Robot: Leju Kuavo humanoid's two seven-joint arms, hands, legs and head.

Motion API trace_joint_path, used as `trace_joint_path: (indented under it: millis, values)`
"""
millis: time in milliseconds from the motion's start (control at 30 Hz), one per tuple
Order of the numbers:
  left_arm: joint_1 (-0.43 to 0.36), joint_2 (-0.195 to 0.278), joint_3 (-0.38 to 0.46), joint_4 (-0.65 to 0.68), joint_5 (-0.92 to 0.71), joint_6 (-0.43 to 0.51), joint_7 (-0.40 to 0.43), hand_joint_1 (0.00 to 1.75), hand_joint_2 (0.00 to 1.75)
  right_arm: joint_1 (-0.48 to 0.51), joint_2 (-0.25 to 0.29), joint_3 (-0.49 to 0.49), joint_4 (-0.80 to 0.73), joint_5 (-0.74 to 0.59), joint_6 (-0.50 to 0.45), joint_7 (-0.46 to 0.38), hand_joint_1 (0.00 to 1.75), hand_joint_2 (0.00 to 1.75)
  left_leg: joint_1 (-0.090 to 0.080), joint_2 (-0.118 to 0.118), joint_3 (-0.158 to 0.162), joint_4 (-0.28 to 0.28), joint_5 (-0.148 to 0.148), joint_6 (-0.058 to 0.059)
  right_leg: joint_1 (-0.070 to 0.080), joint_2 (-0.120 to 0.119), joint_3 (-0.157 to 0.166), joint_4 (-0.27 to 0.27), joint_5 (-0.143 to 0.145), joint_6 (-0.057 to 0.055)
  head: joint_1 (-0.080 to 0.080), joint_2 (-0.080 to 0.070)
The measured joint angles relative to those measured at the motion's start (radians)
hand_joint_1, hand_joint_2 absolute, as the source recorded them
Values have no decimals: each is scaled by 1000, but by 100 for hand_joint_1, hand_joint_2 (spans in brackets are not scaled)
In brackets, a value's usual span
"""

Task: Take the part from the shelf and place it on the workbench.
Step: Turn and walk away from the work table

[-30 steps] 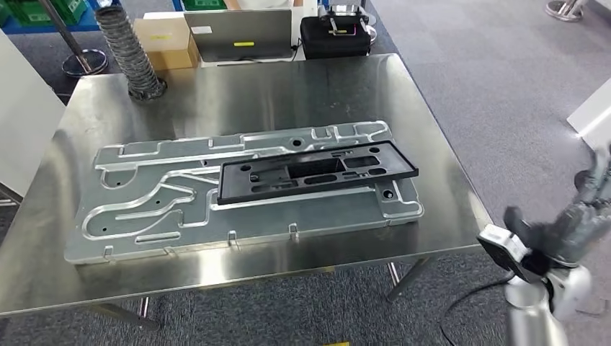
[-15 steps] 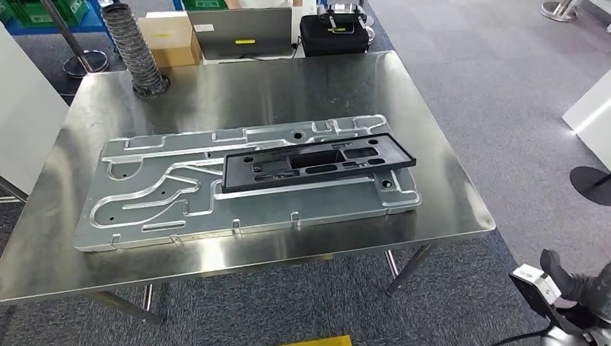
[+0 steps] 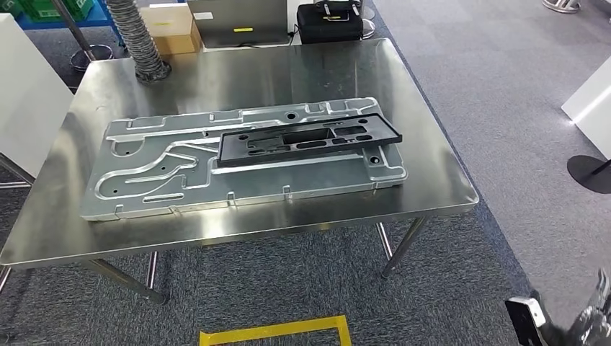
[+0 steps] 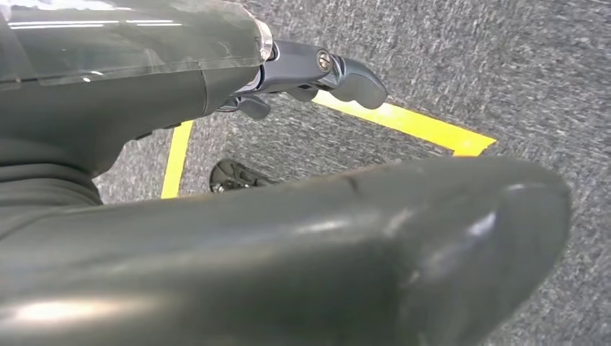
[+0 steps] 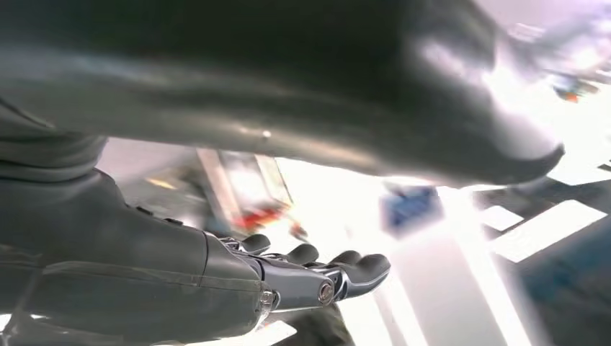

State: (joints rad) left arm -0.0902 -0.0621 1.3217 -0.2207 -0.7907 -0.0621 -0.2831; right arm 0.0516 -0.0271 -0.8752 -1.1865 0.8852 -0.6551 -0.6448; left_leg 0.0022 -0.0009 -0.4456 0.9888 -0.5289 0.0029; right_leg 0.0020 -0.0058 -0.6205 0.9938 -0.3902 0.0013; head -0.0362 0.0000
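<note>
The black rectangular part (image 3: 310, 137), a flat frame with several cut-outs, lies on a large machined aluminium plate (image 3: 158, 180) on the steel workbench (image 3: 288, 65). My right hand (image 3: 583, 324) hangs low at the bottom right corner of the head view, well clear of the bench; in the right wrist view its fingers (image 5: 317, 277) are stretched out with nothing in them. In the left wrist view my left hand (image 4: 310, 72) hangs above grey carpet and holds nothing, its fingers apart.
At the bench's far edge stand a corrugated hose (image 3: 140, 40), a cardboard box (image 3: 169, 29), a grey case (image 3: 238, 21) and a black case (image 3: 328, 21). Yellow floor tape (image 3: 277, 331) lies before the bench. A white panel (image 3: 29, 94) stands left, a white block (image 3: 587, 108) right.
The whole view has shifted: the camera has drawn back from the bench and more floor shows. My right hand has dropped from beside the bench's right edge to the bottom corner.
</note>
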Motion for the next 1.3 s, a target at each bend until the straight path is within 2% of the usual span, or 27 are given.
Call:
trace_joint_path:
  millis: [100, 133, 167, 233, 267, 300, 333, 367, 400, 467, 500, 533, 600, 633, 700, 767, 800, 833, 867, 933, 1000, 1033, 1100, 1133, 1167, 1267, 1300]
  values:
    - [3, -4, 0, 0, -2, 0, 2, 0, 0, -24, -20, -112, 247, 88, -24, 79, 0, 0, 0, 2, -9, -20, 15, 18, -3, 0, -4, -3, 14, 19, 0, 0]
    - [4, -5, 0, 0, -2, 0, 2, 0, 0, -28, -28, -141, 320, 114, -27, 113, 0, 0, 2, 4, -19, -23, 27, 27, -4, 2, -11, 10, -7, 25, 0, 0]
    - [4, -6, 0, 0, -2, 0, 2, 0, 0, -33, -33, -165, 385, 137, -28, 149, 0, 0, 4, 7, -32, -26, 41, 33, -6, 4, -23, 41, -48, 30, 0, 0]
    - [5, -7, 0, 0, -4, 1, 2, 0, 0, -46, -41, -204, 504, 184, -30, 224, 0, 0, 3, 11, -61, -25, 64, 38, -11, 5, -53, 154, -155, 38, 0, 0]
    - [6, -8, 0, 0, -5, 1, 2, 0, 0, -52, -42, -217, 555, 207, -29, 262, 0, 0, 3, 12, -76, -24, 75, 38, -14, 5, -64, 218, -191, 43, 0, 0]
    - [6, -8, 0, 0, -5, 1, 2, 0, 0, -56, -42, -226, 603, 228, -28, 299, 0, 0, 2, 13, -92, -22, 86, 36, -17, 5, -65, 264, -199, 46, 0, 0]
    - [7, -9, 0, 0, -7, 1, 2, 0, 0, -60, -41, -232, 647, 250, -25, 339, 0, 0, 2, 14, -108, -18, 97, 34, -20, 5, -51, 282, -186, 48, 0, 0]
    - [7, -10, 0, 0, -9, 0, 2, 0, 0, -65, -40, -236, 689, 274, -18, 384, 0, 0, 2, 14, -124, -13, 107, 31, -22, 5, -20, 263, -157, 49, 0, 0]
    - [7, -10, 0, 0, -12, 0, 2, 0, 0, -70, -40, -238, 723, 294, -7, 428, 0, 0, 2, 14, -139, -7, 115, 27, -24, 5, 30, 206, -130, 48, 0, 0]
    - [6, -12, -1, 0, -20, -3, 2, 0, 0, -82, -40, -238, 775, 326, 33, 509, 0, 0, 0, 14, -159, 4, 129, 18, -23, 5, 142, 50, -128, 41, 0, 0]
    - [5, -13, -1, 0, -25, -4, 2, 0, 0, -87, -38, -238, 797, 336, 56, 542, 0, 0, 0, 15, -163, 7, 136, 11, -20, 6, 178, -6, -138, 36, -1, 0]
    - [4, -14, -2, 0, -30, -5, 3, 0, 0, -91, -36, -238, 817, 347, 80, 570, 0, 0, 0, 15, -165, 7, 144, 4, -16, 6, 192, -34, -148, 29, -1, 0]
    - [5, -15, -3, 0, -40, -8, 6, 0, 0, -96, -29, -238, 851, 368, 129, 619, 0, 0, 4, 14, -168, 5, 156, -9, -14, 4, 181, -40, -133, 14, -1, 0]
    - [6, -15, -4, 0, -45, -9, 8, 0, 0, -98, -25, -238, 865, 379, 156, 642, 0, 0, 5, 13, -175, 14, 142, -15, -15, 3, 170, -41, -122, 6, -2, 0]
    - [10, -16, -9, 0, -58, -12, 16, 0, 0, -102, -11, -238, 890, 396, 207, 682, 0, 0, 7, 9, -201, 87, 55, -23, -17, 0, 140, -45, -93, -8, -2, 0]
    - [11, -19, -19, 0, -72, -16, 24, 0, 0, -103, 8, -238, 909, 401, 247, 704, 0, 0, 9, 8, -228, 216, -46, -28, -12, 0, 106, -43, -68, -13, -2, 0]
    - [12, -21, -24, 0, -80, -17, 28, 0, 0, -103, 18, -238, 917, 402, 261, 712, 0, 0, 9, 8, -231, 271, -64, -30, -10, -1, 88, -41, -56, -14, -2, 0]
    - [12, -22, -29, 0, -87, -18, 32, 0, 0, -103, 27, -238, 924, 401, 274, 717, 0, 0, 9, 8, -221, 299, -56, -30, -8, -1, 70, -37, -44, -14, -2, 0]
    - [12, -24, -35, 0, -95, -18, 37, 0, 0, -103, 36, -238, 930, 398, 285, 722, 0, 0, 9, 8, -196, 294, -29, -28, -7, -1, 52, -31, -34, -12, -2, 0]
    - [11, -26, -47, 0, -109, -19, 43, 0, 0, -104, 51, -238, 939, 387, 305, 732, 0, 0, 8, 7, -95, 181, 13, -22, -6, -1, 18, -16, -17, -8, -2, 0]
    - [8, -30, -60, 0, -122, -20, 47, 0, 0, -105, 63, -238, 946, 379, 328, 742, 0, 0, 4, 6, 4, 32, -4, -10, -3, 0, -2, -2, -1, 1, -2, 0]
    - [7, -33, -66, 1, -127, -21, 49, 0, 0, -106, 67, -238, 949, 378, 339, 747, 0, 0, 2, 5, 27, -10, -19, -4, -3, 0, -6, 1, 8, 6, -2, 0]
    - [7, -39, -76, 2, -137, -24, 52, 0, 0, -106, 74, -238, 954, 378, 362, 757, 0, 0, 0, 7, 20, -23, -11, 12, -4, 1, -11, -1, 26, 18, -2, 0]
    - [7, -42, -79, 2, -139, -27, 53, 0, 0, -106, 78, -238, 956, 380, 373, 760, 0, 0, 1, 9, 9, -23, 0, 21, -6, 3, -19, 5, 17, 24, -2, 0]
    - [7, -45, -82, 3, -141, -29, 54, 0, 0, -106, 81, -238, 959, 381, 384, 763, 0, 0, 2, 11, -5, -25, 14, 30, -7, 5, -30, 25, -12, 29, -2, 0]
    - [9, -47, -89, 4, -140, -37, 56, 0, 0, -107, 91, -238, 964, 387, 411, 766, 0, 0, 1, 15, -53, -24, 54, 42, -13, 6, -75, 188, -165, 40, -2, 0]
    - [10, -47, -91, 4, -139, -39, 58, 0, 0, -108, 93, -238, 966, 389, 419, 764, 0, 0, 0, 15, -71, -23, 67, 42, -14, 6, -83, 249, -191, 43, -2, 0]
